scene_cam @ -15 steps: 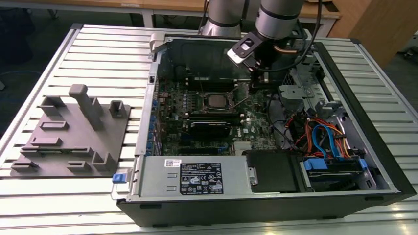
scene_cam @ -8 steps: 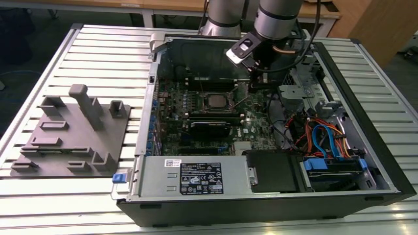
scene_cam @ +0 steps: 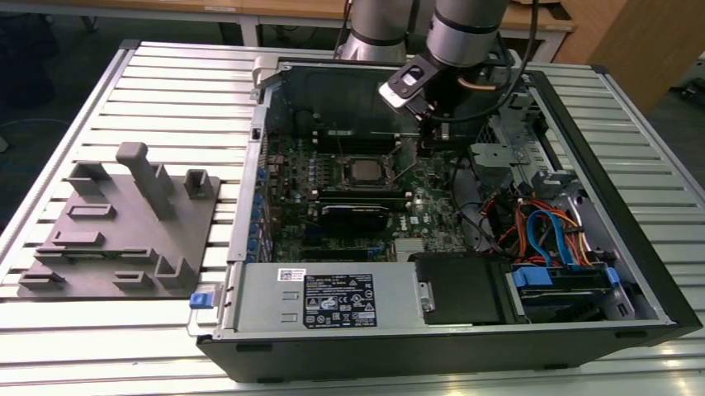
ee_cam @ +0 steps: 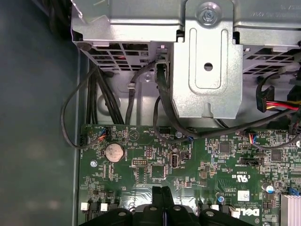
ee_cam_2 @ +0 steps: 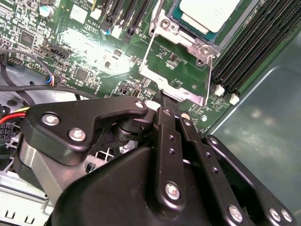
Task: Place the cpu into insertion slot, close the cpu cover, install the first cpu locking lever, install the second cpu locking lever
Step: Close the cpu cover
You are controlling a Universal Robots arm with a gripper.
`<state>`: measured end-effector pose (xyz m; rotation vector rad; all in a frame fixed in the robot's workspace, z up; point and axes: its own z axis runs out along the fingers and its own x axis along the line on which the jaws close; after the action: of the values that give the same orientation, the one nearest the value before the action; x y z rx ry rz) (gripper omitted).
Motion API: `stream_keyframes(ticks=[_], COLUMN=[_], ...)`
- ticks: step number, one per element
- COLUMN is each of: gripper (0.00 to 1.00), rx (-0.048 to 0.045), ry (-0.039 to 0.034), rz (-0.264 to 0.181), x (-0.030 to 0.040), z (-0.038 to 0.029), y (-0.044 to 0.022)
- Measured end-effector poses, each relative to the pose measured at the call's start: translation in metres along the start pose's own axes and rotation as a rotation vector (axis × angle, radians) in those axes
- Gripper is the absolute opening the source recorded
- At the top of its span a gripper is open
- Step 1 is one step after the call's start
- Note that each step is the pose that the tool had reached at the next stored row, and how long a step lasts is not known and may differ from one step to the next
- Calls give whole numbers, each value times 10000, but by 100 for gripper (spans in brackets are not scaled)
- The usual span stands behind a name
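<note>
Empty beside the free edge of the cpu cover point(ee_cam_2: 146, 57), the tool point(ee_cam_2: 165, 101) has its fingers drawn narrow, almost together, in both wrist views. The cover stands tilted up off the insertion slot point(ee_cam_2: 188, 40), hinged at the slot's rim. Just past it the cpu point(ee_cam_2: 209, 14) lies seated in the slot, silvery top up and uncovered. Long black memory slots point(ee_cam_2: 249, 52) run just beside the slot. Farther from the slot, a coin battery point(ee_cam: 113, 152) sits on the green board point(ee_cam: 155, 165), with black cables leading to a silver bracket point(ee_cam: 207, 61). Farthest from the slot, outside the computer case point(scene_cam: 441, 355), a grey fixture block point(scene_cam: 121, 231) lies on the slatted surface point(scene_cam: 165, 82).
</note>
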<state>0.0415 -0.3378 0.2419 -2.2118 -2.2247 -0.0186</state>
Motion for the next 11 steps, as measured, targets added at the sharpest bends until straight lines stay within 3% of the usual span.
stream_keyframes(ticks=[11], gripper=[10], rx=[0], ry=[-1], rz=[0], x=[0], z=[6], y=[-38])
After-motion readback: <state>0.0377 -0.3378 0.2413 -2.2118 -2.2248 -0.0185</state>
